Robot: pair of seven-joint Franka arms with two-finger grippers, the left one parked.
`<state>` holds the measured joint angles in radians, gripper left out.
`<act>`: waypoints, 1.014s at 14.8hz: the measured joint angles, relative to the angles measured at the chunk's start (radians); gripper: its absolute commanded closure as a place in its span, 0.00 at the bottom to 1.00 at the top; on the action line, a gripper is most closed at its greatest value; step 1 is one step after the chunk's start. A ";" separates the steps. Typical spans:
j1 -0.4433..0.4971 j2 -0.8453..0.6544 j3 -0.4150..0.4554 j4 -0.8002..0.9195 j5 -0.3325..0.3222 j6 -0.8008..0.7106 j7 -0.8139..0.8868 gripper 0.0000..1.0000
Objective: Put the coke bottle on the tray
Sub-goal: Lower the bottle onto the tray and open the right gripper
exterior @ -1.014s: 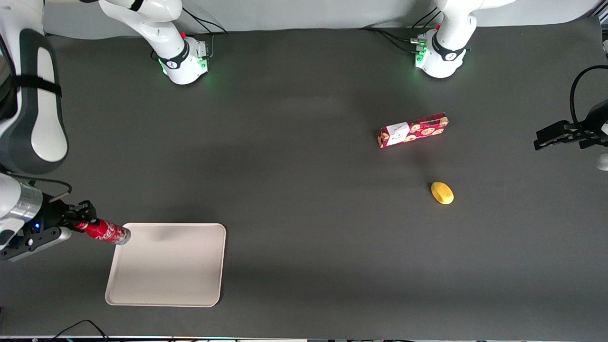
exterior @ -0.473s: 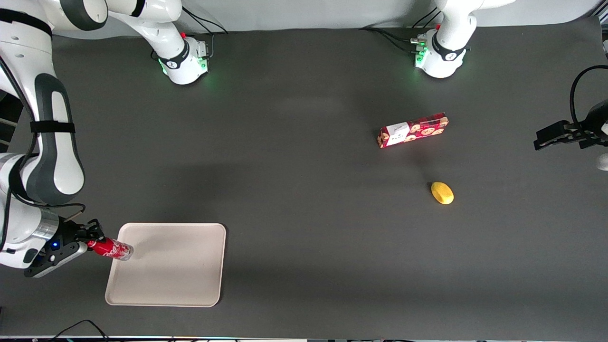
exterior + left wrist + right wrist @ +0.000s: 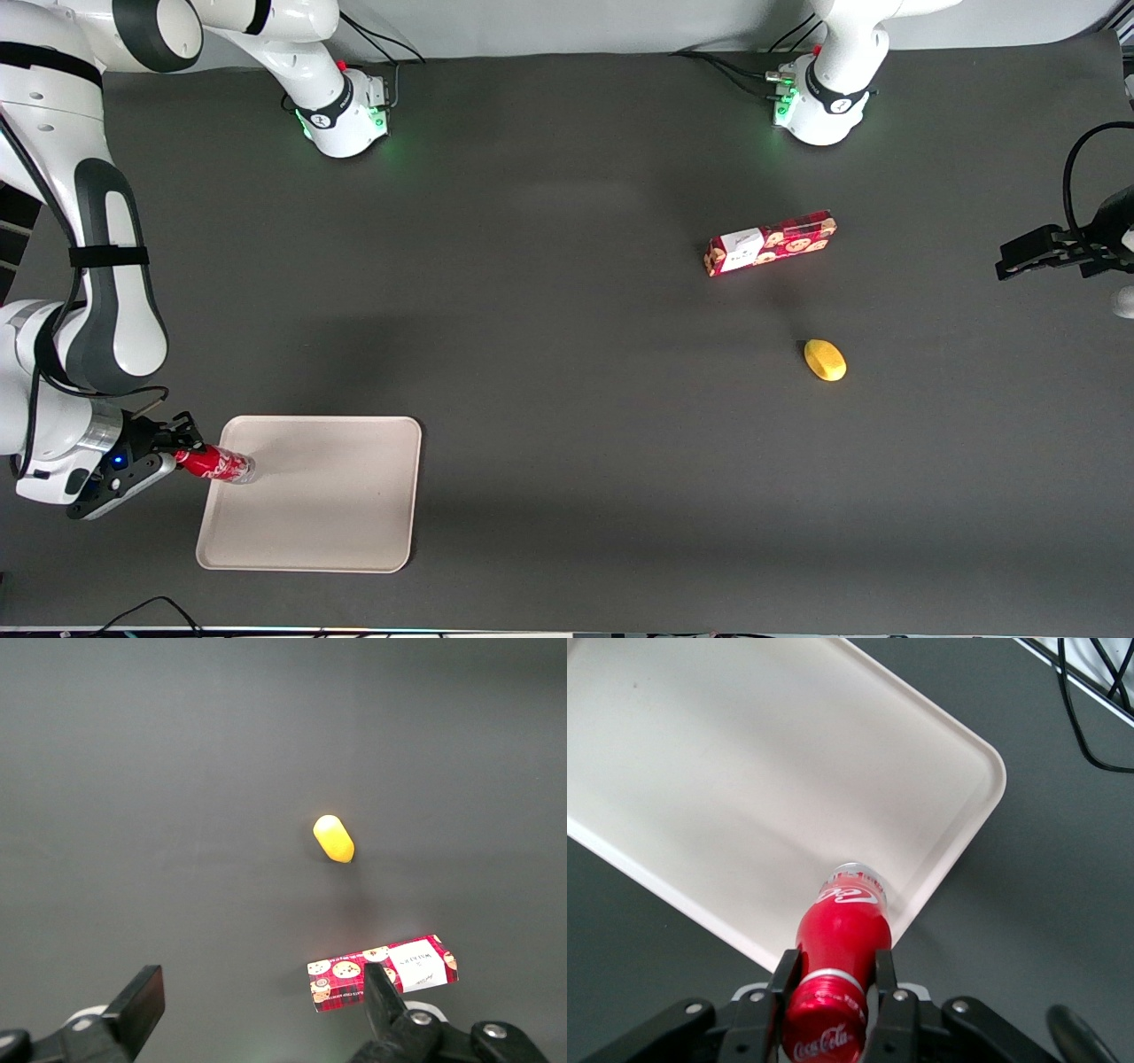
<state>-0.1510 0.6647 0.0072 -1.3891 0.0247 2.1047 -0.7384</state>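
Observation:
The coke bottle [image 3: 217, 464] is a slim red bottle with white lettering and a clear base. My right gripper [image 3: 182, 452] is shut on its neck and holds it tilted, base over the rim of the beige tray [image 3: 328, 505] at the corner nearest the working arm. In the right wrist view the bottle [image 3: 842, 943] sits between the fingers [image 3: 785, 973], red cap toward the camera, base just inside the tray's edge [image 3: 957, 850]. I cannot tell whether the base touches the tray.
A red cookie box [image 3: 769, 242] and a yellow lemon-like object [image 3: 825, 360] lie toward the parked arm's end of the table; both show in the left wrist view, box [image 3: 385, 973] and yellow object [image 3: 333, 838]. Dark table mat all around.
My right gripper has moved nearer the front camera and slightly toward the tray, lowering the bottle; its base now reaches over the tray's rim.

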 measured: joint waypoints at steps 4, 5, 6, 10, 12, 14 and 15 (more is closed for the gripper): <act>-0.001 0.011 0.000 0.002 0.000 0.000 -0.001 0.02; -0.001 0.014 0.000 0.002 0.000 0.000 -0.001 0.00; -0.001 0.017 0.000 0.004 0.000 0.001 -0.001 0.00; -0.001 0.020 0.000 0.009 0.000 0.012 -0.001 0.00; 0.000 0.020 0.001 0.019 0.000 0.012 -0.001 0.00; 0.003 0.019 0.004 0.039 0.000 0.012 -0.001 0.00; 0.006 0.016 0.009 0.052 0.001 -0.001 0.027 0.00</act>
<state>-0.1451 0.6808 0.0157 -1.3371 0.0258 2.1035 -0.7114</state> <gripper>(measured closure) 0.000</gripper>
